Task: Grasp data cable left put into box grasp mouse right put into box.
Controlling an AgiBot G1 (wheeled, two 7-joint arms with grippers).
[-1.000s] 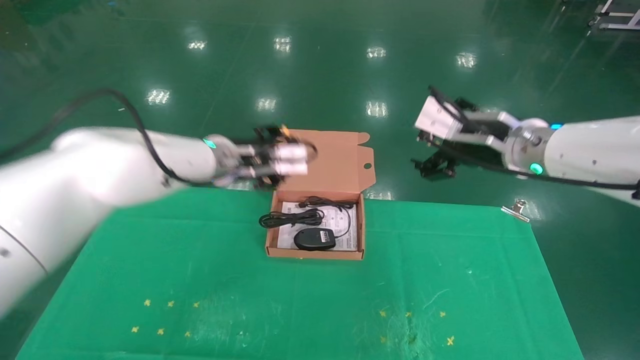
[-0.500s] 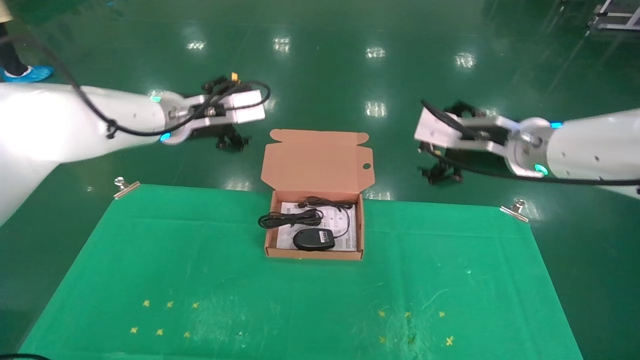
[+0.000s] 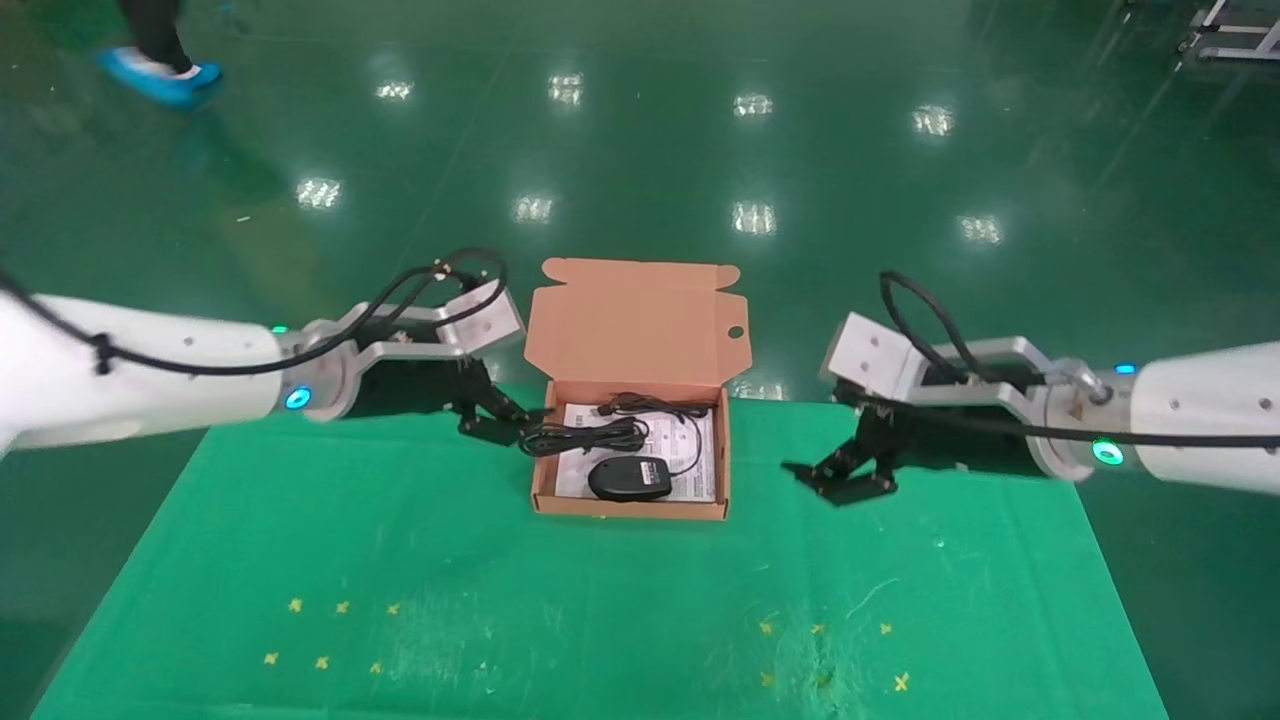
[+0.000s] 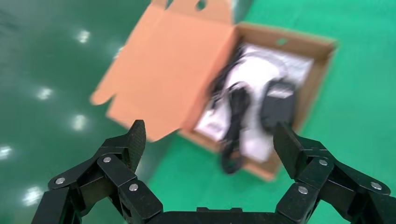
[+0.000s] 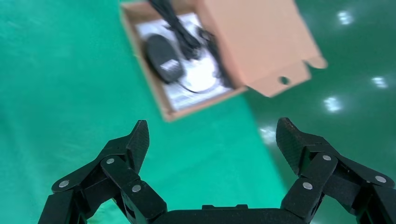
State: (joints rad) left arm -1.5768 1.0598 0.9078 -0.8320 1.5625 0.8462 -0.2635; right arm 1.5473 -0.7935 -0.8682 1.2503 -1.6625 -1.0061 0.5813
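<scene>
The orange-brown box (image 3: 630,510) stands open on the green cloth, its lid (image 3: 635,320) raised at the back. Inside, on the white sheet, lie the coiled data cable (image 3: 585,437), one end hanging over the left wall, and the black mouse (image 3: 628,479) with its cord. My left gripper (image 3: 495,420) is open and empty just left of the box, well above the cable's overhanging end. My right gripper (image 3: 838,478) is open and empty to the right of the box. The left wrist view shows its gripper (image 4: 209,128), cable (image 4: 233,126) and mouse (image 4: 276,102). The right wrist view shows its gripper (image 5: 212,124) and mouse (image 5: 163,58).
The green cloth (image 3: 600,600) covers the table, with small yellow crosses near the front. Shiny green floor lies beyond the far edge. A person's blue shoe (image 3: 160,75) is on the floor at the far left.
Both arms have moved in from above the floor to high over the table, one on each side of the box. The left gripper now moves high above the box's left side. The box contents have not moved.
</scene>
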